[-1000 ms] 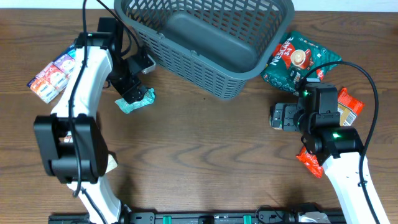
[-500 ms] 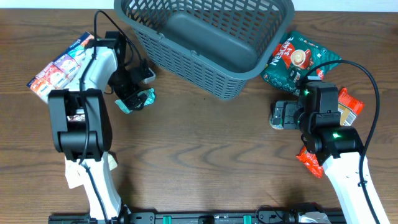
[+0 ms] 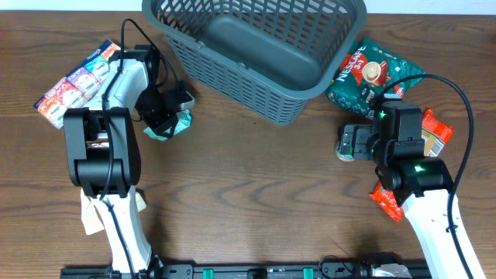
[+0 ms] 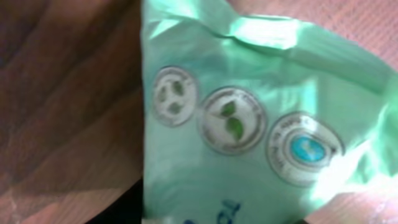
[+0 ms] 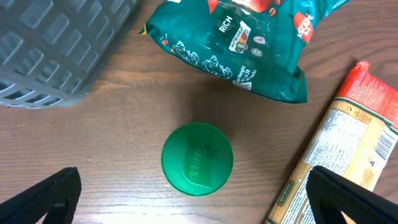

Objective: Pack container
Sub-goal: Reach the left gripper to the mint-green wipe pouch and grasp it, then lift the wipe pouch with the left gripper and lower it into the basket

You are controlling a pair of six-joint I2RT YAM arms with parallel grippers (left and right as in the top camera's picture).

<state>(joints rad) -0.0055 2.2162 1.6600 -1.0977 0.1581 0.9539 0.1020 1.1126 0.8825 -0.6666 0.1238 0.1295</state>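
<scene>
Overhead: the container [image 3: 232,74] stands at the far middle of the tabletop [image 3: 256,194]. The left hand [image 3: 165,116] is down at a mint-green packet [image 3: 180,124] just left of the container. The right hand [image 3: 353,144] hangs near a teal coffee bag [image 3: 376,74].

Left wrist: the packet fills the frame — I cannot tell whether that hand is closed.

Right wrist: the fingers [image 5: 50,193] are spread wide apart — a green round lid [image 5: 197,158] lies between them on the tabletop.
</scene>
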